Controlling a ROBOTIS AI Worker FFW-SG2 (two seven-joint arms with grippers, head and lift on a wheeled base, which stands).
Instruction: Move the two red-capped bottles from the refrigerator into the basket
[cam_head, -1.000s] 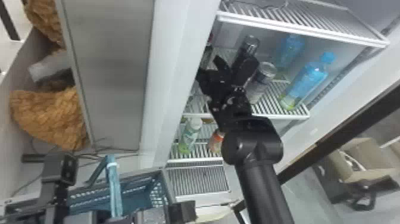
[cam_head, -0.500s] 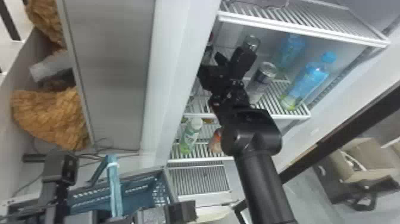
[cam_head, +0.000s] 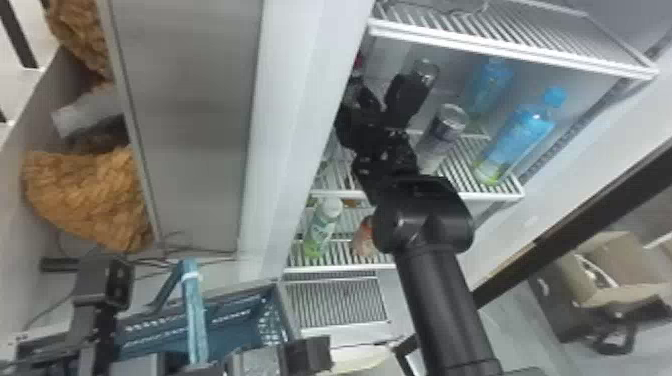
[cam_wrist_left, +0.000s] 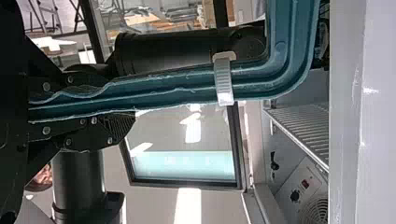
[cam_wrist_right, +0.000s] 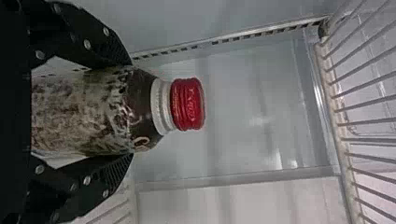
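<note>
The red-capped bottle (cam_wrist_right: 79, 109) is shown upright inside the refrigerator (cam_head: 295, 125), beneath the upper wire shelf (cam_head: 500, 50). Its body is being closed on by the right gripper (cam_wrist_right: 130, 111), one finger being placed to either side just below the shoulder. The basket (cam_head: 240, 337) is placed well below and to the left of that shelf, outside the cabinet; its handle (cam_wrist_left: 168, 95) is pinched between the closed fingers of the left gripper (cam_wrist_left: 122, 100).

Handling: a dark content is seen at the shoulder, so a filled and moderately heavy bottle is to be expected. The wall is judged fairly firm, though some give under hard squeezing may be met; the glossy, creased label may prove slippery, particularly if chilled. The grip is best taken around the broad labelled body, where the fingers are now closing, since the narrow neck and red cap (cam_wrist_right: 188, 103) offer less surface and would let the base swing. Clearance beneath the shelf should be watched while the bottle is drawn out upright, and the silver-topped can (cam_head: 442, 132) should be avoided.
</note>
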